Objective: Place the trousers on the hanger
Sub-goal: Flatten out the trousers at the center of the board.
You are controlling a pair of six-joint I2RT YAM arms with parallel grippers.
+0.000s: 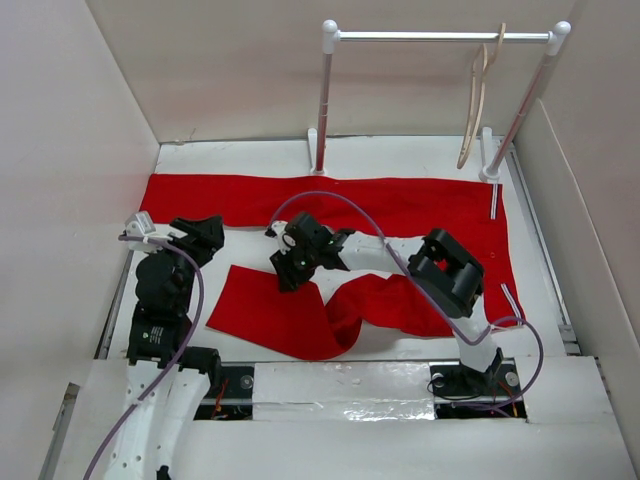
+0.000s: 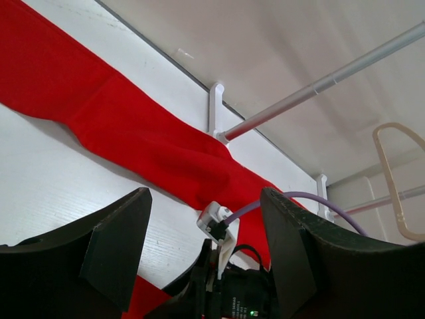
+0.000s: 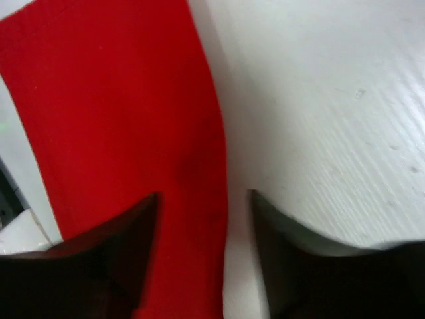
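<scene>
Right gripper (image 3: 204,199) is down on the table (image 1: 250,155) with its fingers parted, straddling the edge of the trousers' (image 1: 400,205) near leg, and nothing is pinched as far as I can see. Left gripper (image 2: 204,199) hangs released and empty over the left end, looking along the far leg. The trousers lie flat, 1 leg stretched along the back by the rack (image 1: 440,36) posts, the other folded toward the arms. The hanger (image 1: 478,100) hangs on the rack bar at far right, well apart from both grippers. My worry: closing here may catch only a thin edge, and the cloth could slide out on the lift. With 2 long legs trailing, one could drag against a rack post, or a bump could set that light hanger swinging or knock it off the bar.
</scene>
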